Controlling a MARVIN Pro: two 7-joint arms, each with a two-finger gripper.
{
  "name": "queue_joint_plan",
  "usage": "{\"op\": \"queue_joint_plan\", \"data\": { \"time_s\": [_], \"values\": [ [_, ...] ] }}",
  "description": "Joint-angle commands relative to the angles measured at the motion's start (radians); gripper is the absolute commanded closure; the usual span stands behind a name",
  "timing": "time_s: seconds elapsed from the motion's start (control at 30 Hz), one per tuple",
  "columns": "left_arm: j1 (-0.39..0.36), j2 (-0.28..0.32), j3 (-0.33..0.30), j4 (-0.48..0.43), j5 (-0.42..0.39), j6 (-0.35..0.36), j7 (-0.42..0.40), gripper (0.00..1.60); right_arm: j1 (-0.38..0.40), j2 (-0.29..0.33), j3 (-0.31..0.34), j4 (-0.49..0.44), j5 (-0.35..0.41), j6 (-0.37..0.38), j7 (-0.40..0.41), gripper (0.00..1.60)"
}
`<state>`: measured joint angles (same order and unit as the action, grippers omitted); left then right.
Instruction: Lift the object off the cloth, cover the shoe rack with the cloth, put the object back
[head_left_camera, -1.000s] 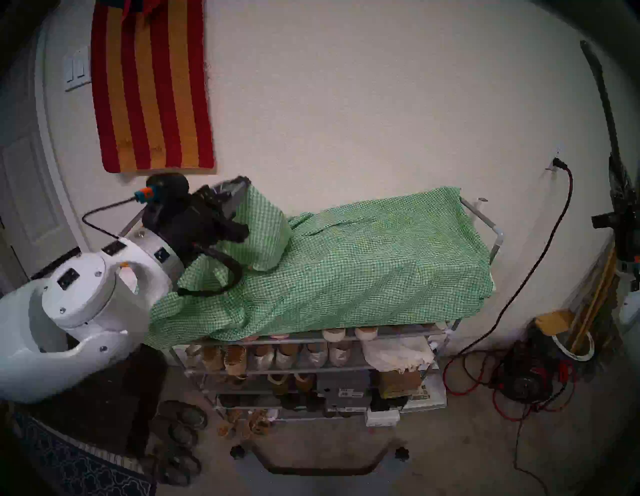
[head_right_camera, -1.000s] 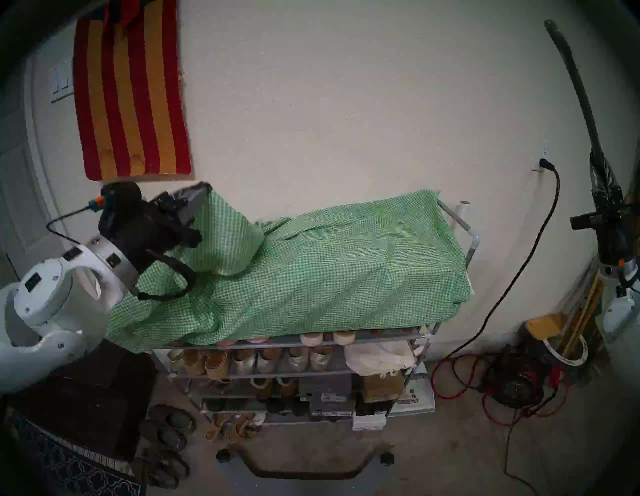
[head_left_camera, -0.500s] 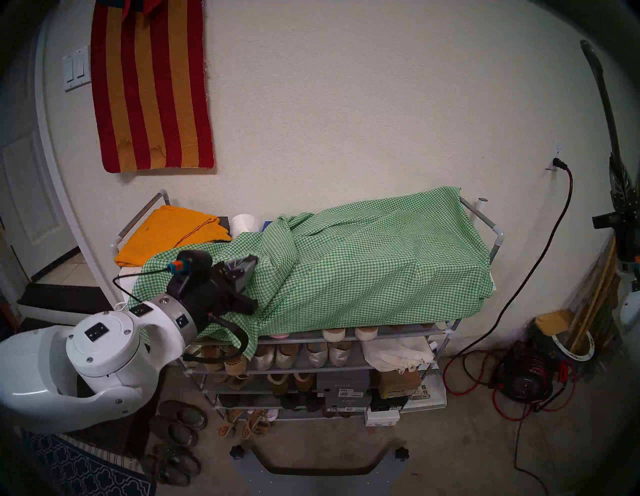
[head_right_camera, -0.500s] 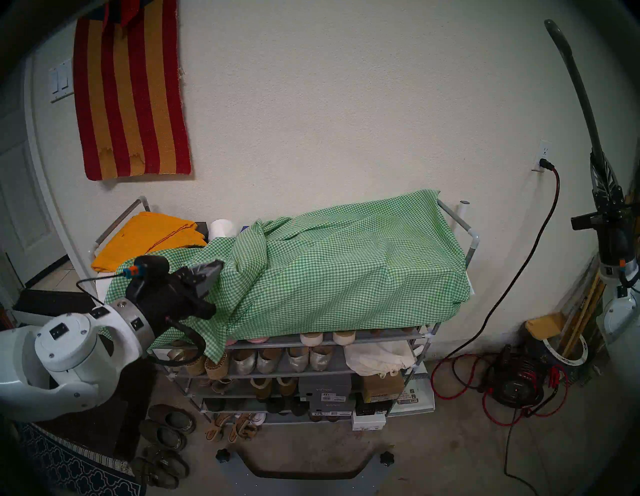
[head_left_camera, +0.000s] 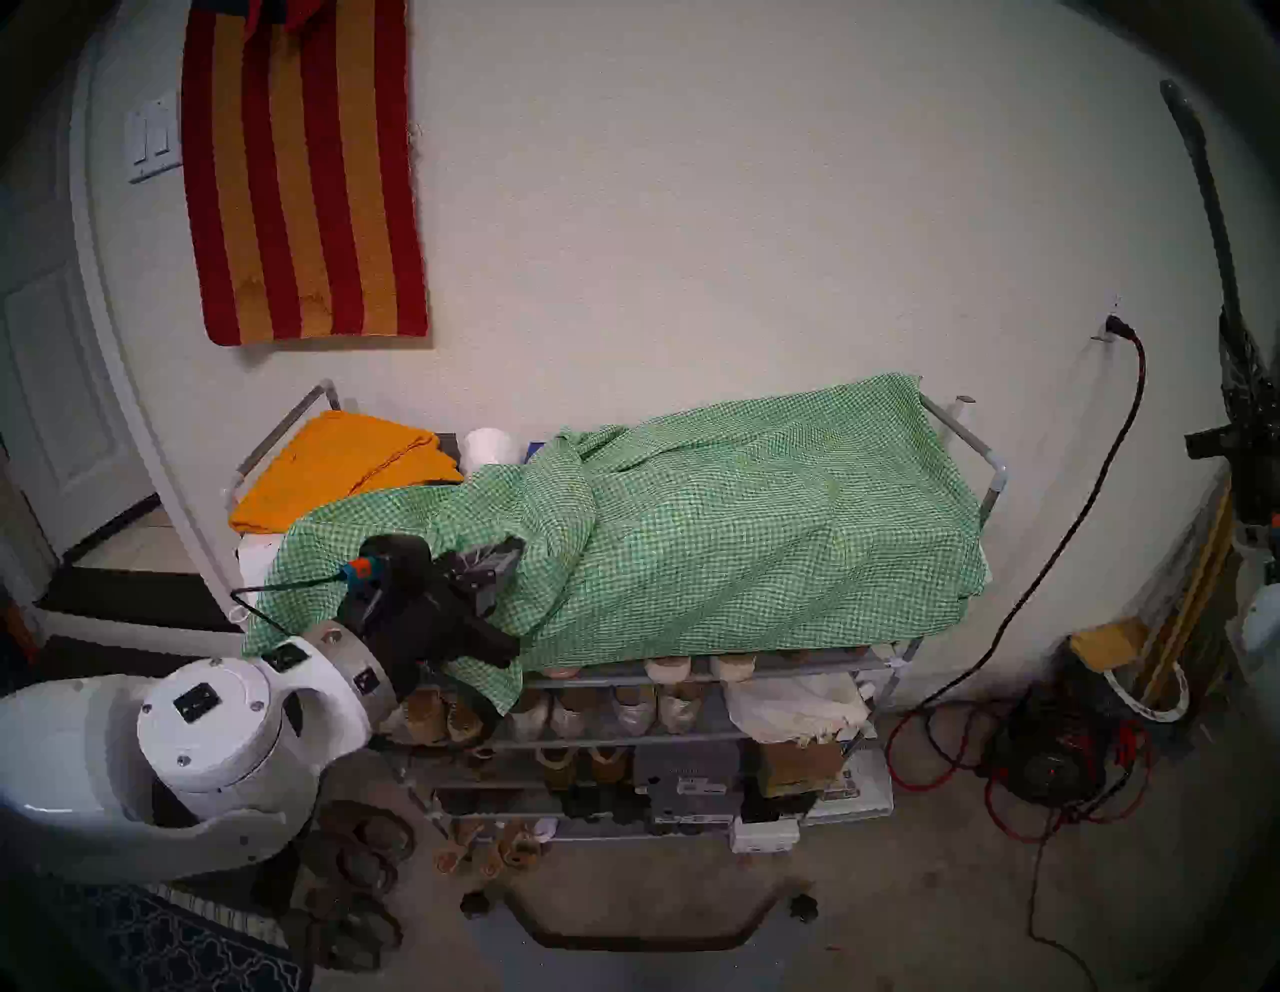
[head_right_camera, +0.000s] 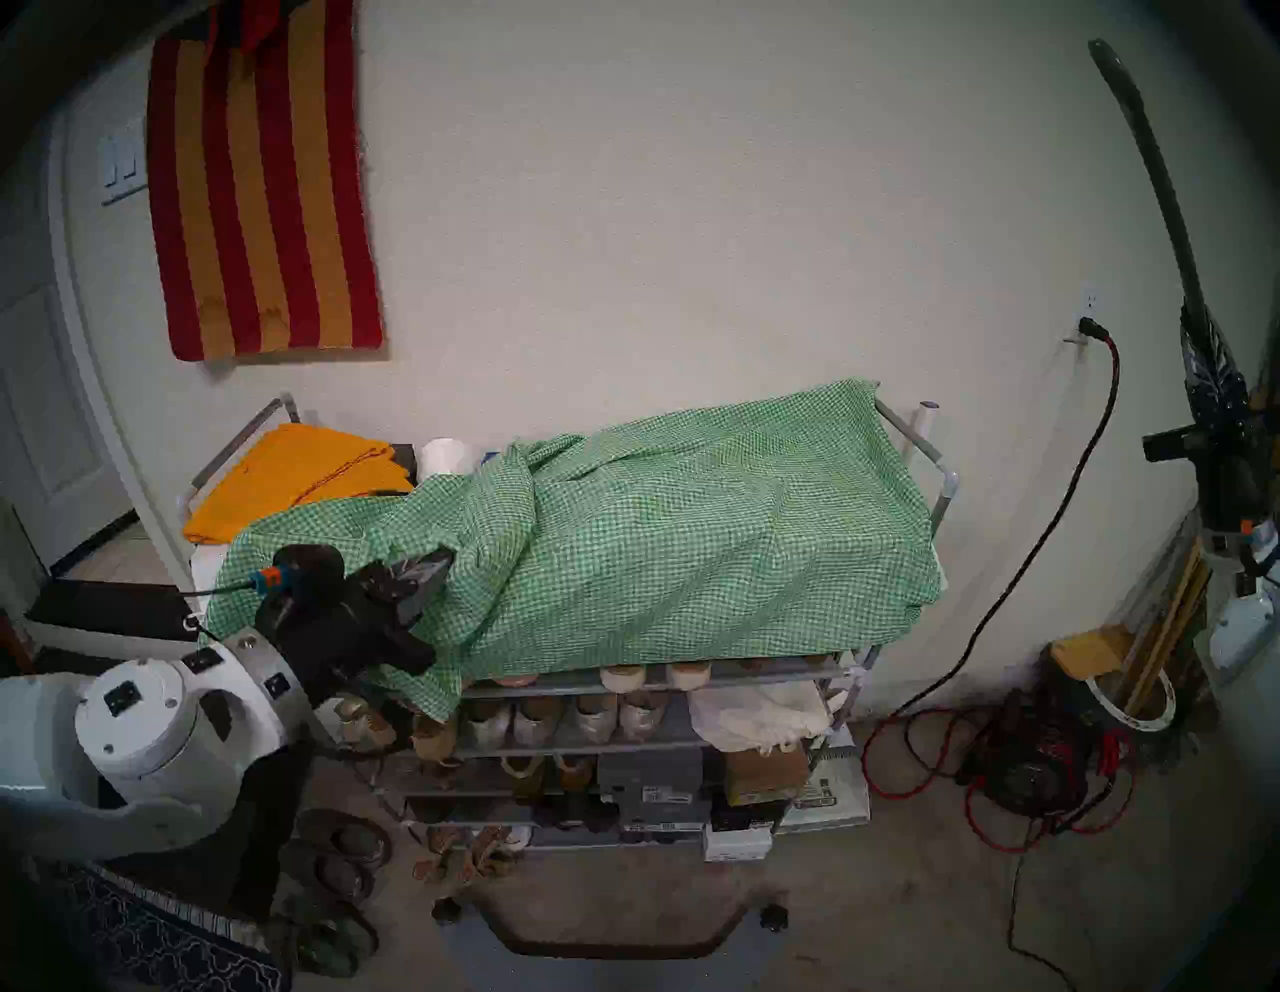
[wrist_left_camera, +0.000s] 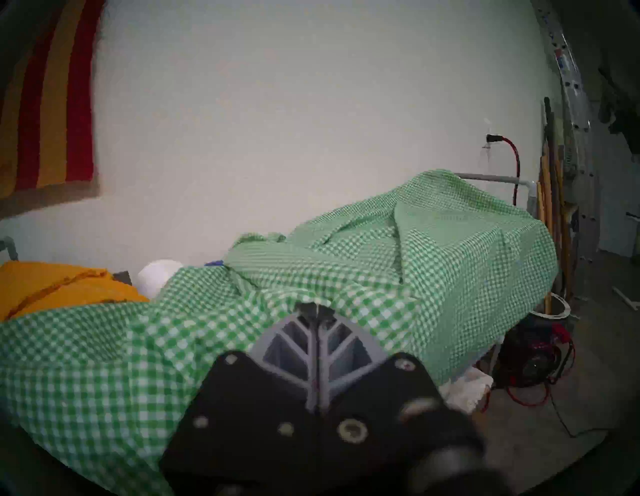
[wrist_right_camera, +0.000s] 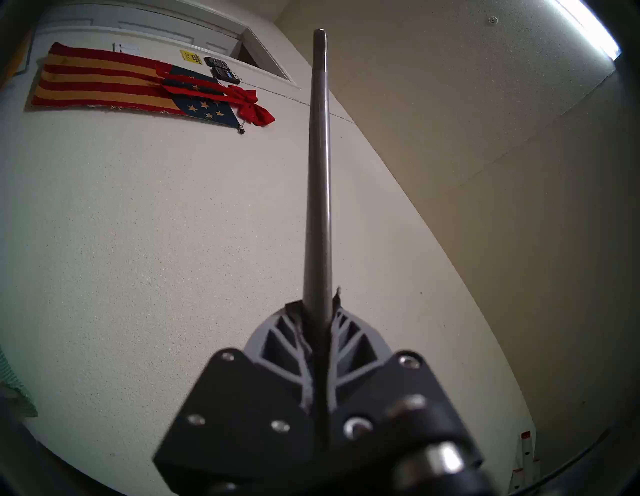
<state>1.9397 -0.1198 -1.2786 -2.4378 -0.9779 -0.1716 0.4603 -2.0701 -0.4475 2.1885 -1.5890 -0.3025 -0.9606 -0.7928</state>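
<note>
The green-and-white check cloth (head_left_camera: 727, 526) (head_right_camera: 679, 540) (wrist_left_camera: 415, 249) lies over the middle and right of the shoe rack's (head_left_camera: 963, 433) (head_right_camera: 914, 443) top tier and hangs over its front. Only the back of the left end of the top is bare of it. My left gripper (head_left_camera: 516, 544) (head_right_camera: 447, 554) (wrist_left_camera: 317, 306) is shut on a fold of the cloth at the rack's front left. My right gripper (head_left_camera: 1229, 332) (head_right_camera: 1193, 325) (wrist_right_camera: 318, 304) is shut on the grey metal shoehorn (head_left_camera: 1198, 187) (head_right_camera: 1150, 173) (wrist_right_camera: 320, 173) and holds it upright at the far right, clear of the rack.
An orange folded cloth (head_left_camera: 346, 464) and a white roll (head_left_camera: 488, 447) lie on the rack's left end. Shoes and boxes fill the lower tiers. Loose shoes (head_left_camera: 360, 852) lie on the floor at the left. Red cables and a black device (head_left_camera: 1039, 755) lie at the right.
My left gripper has come down and forward from the rack's back left with the cloth. The cloth's left part dropped with it, and the orange cloth now shows. The right arm has not moved.
</note>
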Motion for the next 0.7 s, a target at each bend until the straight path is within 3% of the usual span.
{"op": "queue_joint_plan", "data": {
  "time_s": [0.0,0.2,0.57,0.67],
  "values": [
    [0.094,0.011,0.077,-0.006,0.046,0.002,-0.03,1.6,-0.008,0.002,0.009,-0.003,0.006,0.001,0.004,1.6],
    [0.157,0.014,0.154,-0.003,0.091,0.019,-0.031,1.6,-0.015,0.001,0.016,-0.005,0.011,0.001,0.01,1.6],
    [0.261,0.018,0.282,0.223,0.205,0.137,0.036,1.6,-0.043,0.002,0.041,-0.011,0.033,0.001,0.032,1.6],
    [0.271,0.018,0.3,0.261,0.235,0.141,0.03,1.6,-0.052,0.003,0.049,-0.014,0.041,0.001,0.04,1.6]
  ]
}}
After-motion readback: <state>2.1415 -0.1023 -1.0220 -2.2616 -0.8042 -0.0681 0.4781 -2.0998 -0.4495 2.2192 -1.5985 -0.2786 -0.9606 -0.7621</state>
